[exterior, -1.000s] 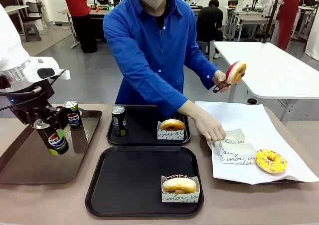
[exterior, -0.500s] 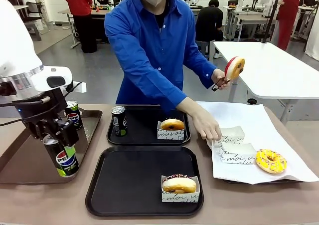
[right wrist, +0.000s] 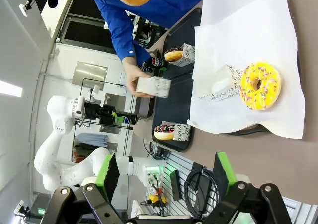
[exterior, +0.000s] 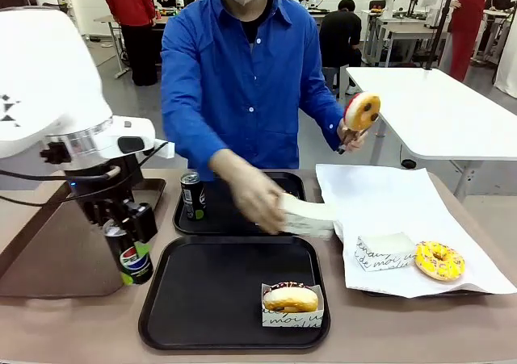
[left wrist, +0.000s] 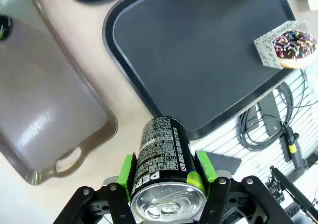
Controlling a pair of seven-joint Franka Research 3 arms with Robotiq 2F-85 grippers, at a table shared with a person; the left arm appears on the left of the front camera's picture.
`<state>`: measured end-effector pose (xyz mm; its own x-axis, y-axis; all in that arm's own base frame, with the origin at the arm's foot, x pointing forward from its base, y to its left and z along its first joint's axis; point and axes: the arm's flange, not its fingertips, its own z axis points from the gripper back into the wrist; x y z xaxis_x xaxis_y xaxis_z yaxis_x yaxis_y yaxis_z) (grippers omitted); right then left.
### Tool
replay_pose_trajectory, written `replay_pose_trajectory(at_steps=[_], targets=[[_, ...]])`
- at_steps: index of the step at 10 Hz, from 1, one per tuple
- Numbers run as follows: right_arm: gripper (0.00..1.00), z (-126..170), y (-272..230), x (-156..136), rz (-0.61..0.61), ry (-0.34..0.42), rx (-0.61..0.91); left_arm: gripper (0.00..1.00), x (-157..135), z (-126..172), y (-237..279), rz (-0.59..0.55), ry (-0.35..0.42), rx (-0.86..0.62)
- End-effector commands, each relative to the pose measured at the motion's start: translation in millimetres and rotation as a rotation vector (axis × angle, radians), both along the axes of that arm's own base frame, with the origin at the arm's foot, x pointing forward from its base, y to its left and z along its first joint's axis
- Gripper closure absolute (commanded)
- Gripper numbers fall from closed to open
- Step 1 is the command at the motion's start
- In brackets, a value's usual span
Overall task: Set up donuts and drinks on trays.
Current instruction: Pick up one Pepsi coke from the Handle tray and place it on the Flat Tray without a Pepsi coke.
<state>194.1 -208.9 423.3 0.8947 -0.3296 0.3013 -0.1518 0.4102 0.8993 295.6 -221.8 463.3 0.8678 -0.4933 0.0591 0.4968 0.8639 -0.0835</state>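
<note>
Pepsi can [exterior: 135, 257] gripped by left end effector [left wrist: 166, 170]; carried off brown tray [exterior: 48, 275] to near black tray's [exterior: 218, 299] 9 o'clock; probably just needs setting down.

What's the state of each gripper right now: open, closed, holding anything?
Left gripper: jaws closed on a Pepsi can.
Right gripper: jaws open, holding nothing.

left gripper [exterior: 131, 243]: pointing down; my pads [left wrist: 128, 172] clamp the can [left wrist: 161, 144]; just left of the near tray [exterior: 218, 299]
right gripper [right wrist: 165, 175]: my jaws spread wide; well apart from that tray
</note>
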Motion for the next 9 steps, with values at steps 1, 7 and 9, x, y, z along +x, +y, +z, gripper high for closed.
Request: replay_pose_trajectory(at_steps=[1,7,9], targets=[[0.0,0,-1,2,-0.002,-0.024,0.014,0.41,27,3,-22,-0.026,-0.03,0.023],[0.0,0,-1,2,-0.002,-0.024,0.014,0.41,-107,46,52,-0.082,-0.09,0.062],[0.0,0,-1,2,-0.002,-0.024,0.014,0.41,-99,38,51,-0.078,-0.067,0.073]])
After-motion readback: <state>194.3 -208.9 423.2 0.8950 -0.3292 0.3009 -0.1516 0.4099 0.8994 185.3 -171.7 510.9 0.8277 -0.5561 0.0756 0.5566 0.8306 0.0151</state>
